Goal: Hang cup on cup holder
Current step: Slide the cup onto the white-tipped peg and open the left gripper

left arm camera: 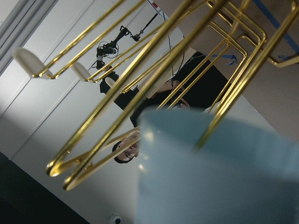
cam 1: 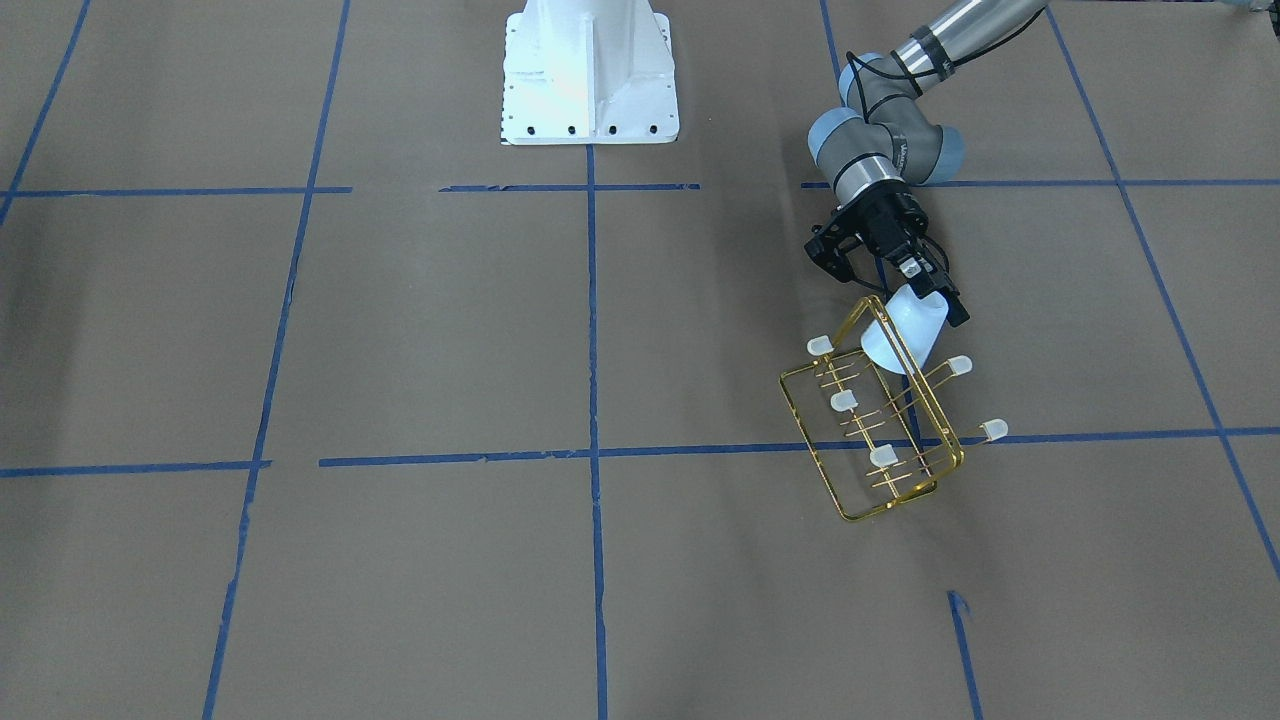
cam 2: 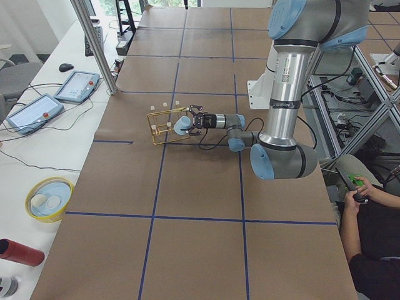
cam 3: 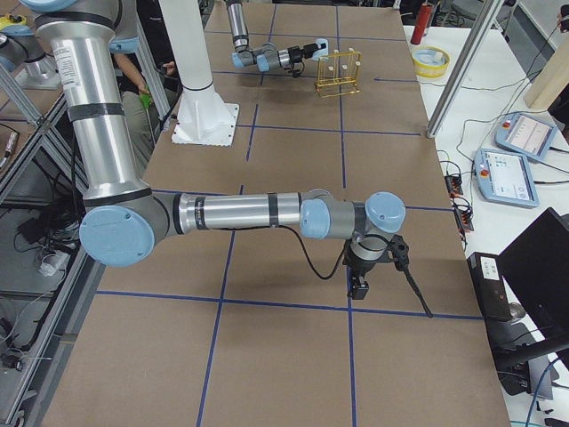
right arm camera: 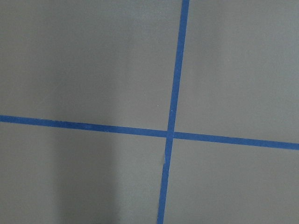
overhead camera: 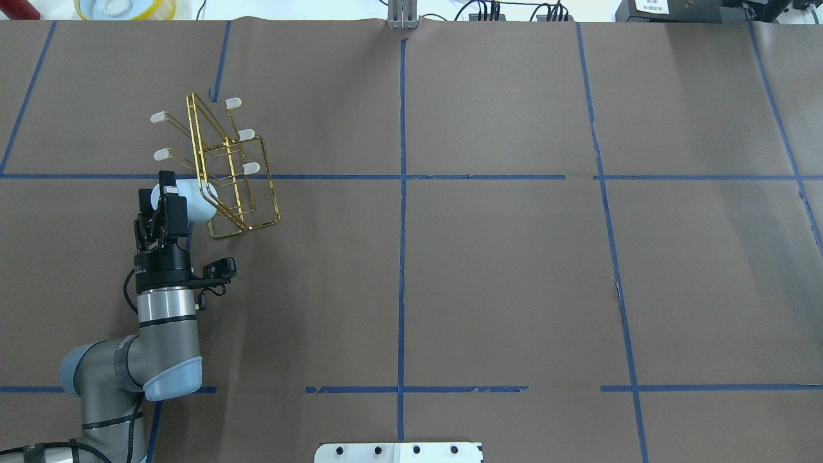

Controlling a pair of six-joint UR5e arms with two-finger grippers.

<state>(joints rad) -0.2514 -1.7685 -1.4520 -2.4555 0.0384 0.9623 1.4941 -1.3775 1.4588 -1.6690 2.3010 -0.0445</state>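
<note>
Cup (left arm camera: 219,172) hanging on cup holder (left arm camera: 140,93)

Cup fills the lower left-wrist view, with the cup holder's gold wires crossing in front of it. I read the left gripper (overhead camera: 168,195) fingers as open around the cup near its base. The cup lies on its side, rim toward the holder's near end. The holder stands on the counter (overhead camera: 514,289). The right gripper (cam 3: 360,283) hangs over the counter, well apart; I cannot tell its finger state.
</note>
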